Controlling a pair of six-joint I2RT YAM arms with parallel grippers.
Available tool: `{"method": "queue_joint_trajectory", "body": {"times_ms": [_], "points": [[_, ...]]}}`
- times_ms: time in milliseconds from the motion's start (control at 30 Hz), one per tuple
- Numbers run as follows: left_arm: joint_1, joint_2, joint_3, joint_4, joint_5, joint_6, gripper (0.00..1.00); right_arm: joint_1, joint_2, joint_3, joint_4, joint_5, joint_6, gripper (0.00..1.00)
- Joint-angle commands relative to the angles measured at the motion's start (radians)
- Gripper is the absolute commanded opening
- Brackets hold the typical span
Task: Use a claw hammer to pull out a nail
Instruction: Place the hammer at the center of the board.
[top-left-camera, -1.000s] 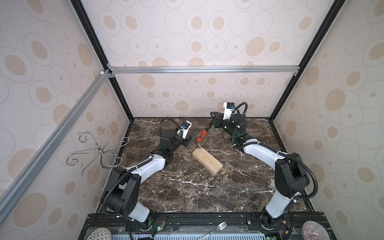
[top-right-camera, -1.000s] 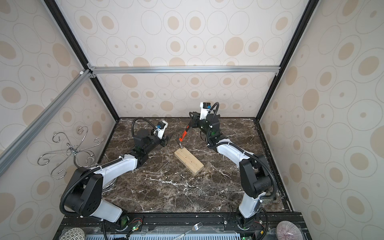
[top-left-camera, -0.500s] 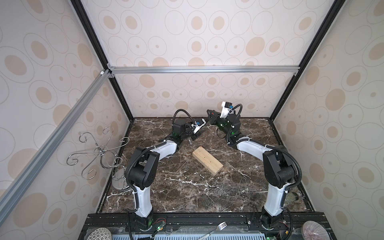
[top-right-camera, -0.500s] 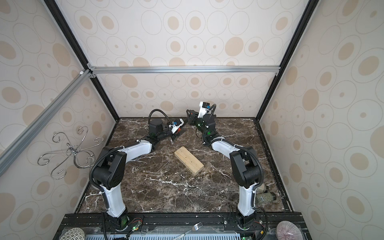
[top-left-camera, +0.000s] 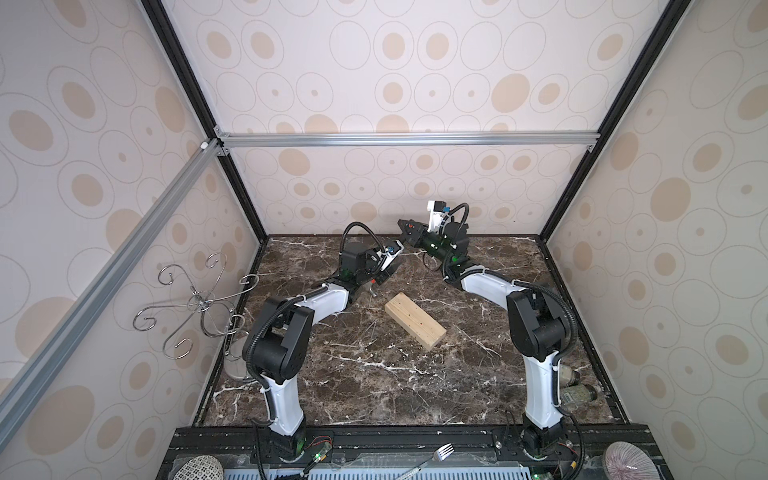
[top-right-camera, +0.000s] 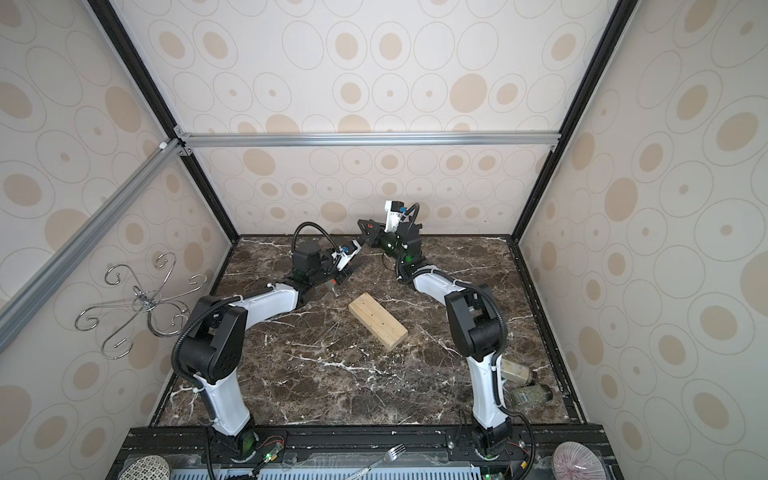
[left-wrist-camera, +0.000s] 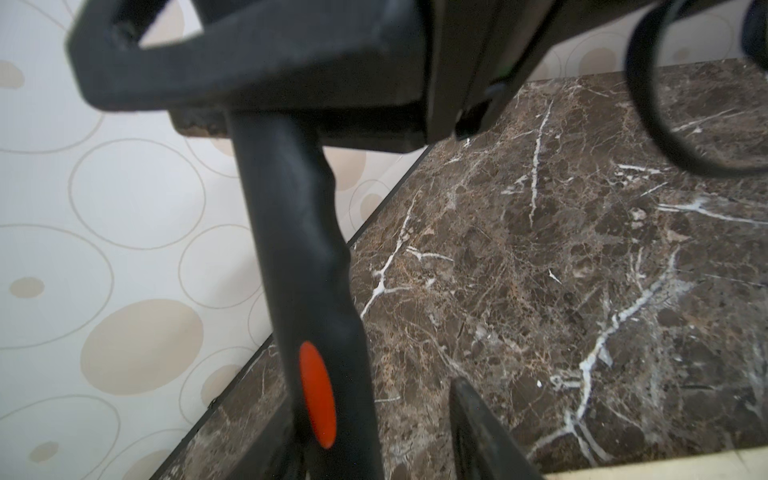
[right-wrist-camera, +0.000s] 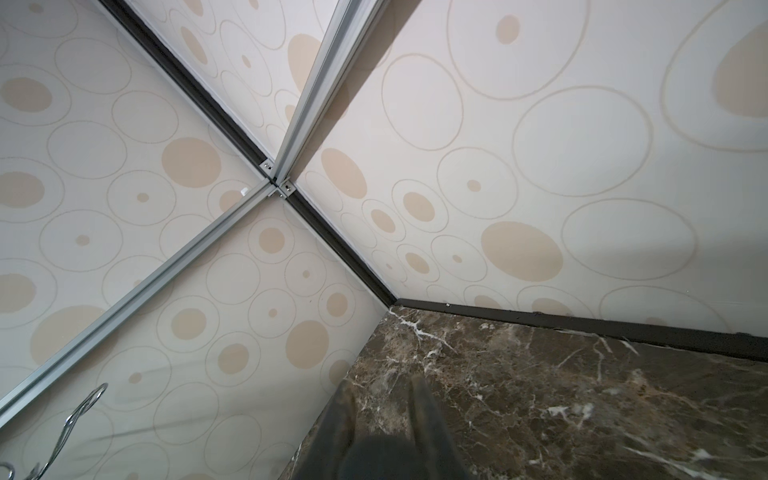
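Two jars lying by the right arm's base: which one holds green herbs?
The nearer jar, closer to the table's front edge, looks dark green inside; the farther jar looks pale beige.

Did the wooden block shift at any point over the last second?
No. The wooden block lies at the same spot and angle against the white veins of the marble tabletop in both top views.

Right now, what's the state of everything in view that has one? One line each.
claw hammer: tilted, head low, handle end pinched in right tool
right tool: shut on the hammer handle, raised
left tool: open, jaws straddling the handle, gap showing on one side
wooden block: flat on the table, untouched
nail: too small to tell
fork: lying on the front rail
jars: on their sides by the right arm's base
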Motion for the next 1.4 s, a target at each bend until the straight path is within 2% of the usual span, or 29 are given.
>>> {"method": "queue_joint_trajectory", "body": {"times_ms": [0, 200, 400, 600, 867, 1100, 1200, 1367], "points": [[0.018, -0.065, -0.038, -0.016, 0.031, -0.031, 0.48, 0.016, 0.004, 0.071, 0.121, -0.071, 0.061, 0.0], [0.039, -0.101, -0.108, 0.001, 0.011, -0.081, 0.4, 0.033, 0.073, 0.104, 0.208, -0.112, 0.132, 0.0], [0.049, -0.127, -0.156, -0.005, -0.013, -0.12, 0.31, 0.063, 0.097, 0.132, 0.158, -0.147, 0.091, 0.0], [0.059, -0.148, -0.211, -0.009, -0.061, -0.149, 0.19, 0.08, 0.114, 0.119, 0.165, -0.148, 0.107, 0.0], [0.07, -0.148, -0.253, -0.048, -0.111, -0.164, 0.11, 0.109, 0.135, 0.119, 0.13, -0.141, 0.137, 0.24], [0.075, -0.142, -0.29, -0.05, -0.139, -0.179, 0.09, 0.123, 0.129, 0.097, 0.13, -0.144, 0.13, 0.33], [0.077, -0.137, -0.283, -0.061, -0.162, -0.182, 0.07, 0.122, 0.134, 0.102, 0.145, -0.139, 0.176, 0.34], [0.078, -0.118, -0.256, -0.087, -0.182, -0.19, 0.06, 0.122, 0.111, 0.105, 0.146, -0.124, 0.146, 0.44]]}}
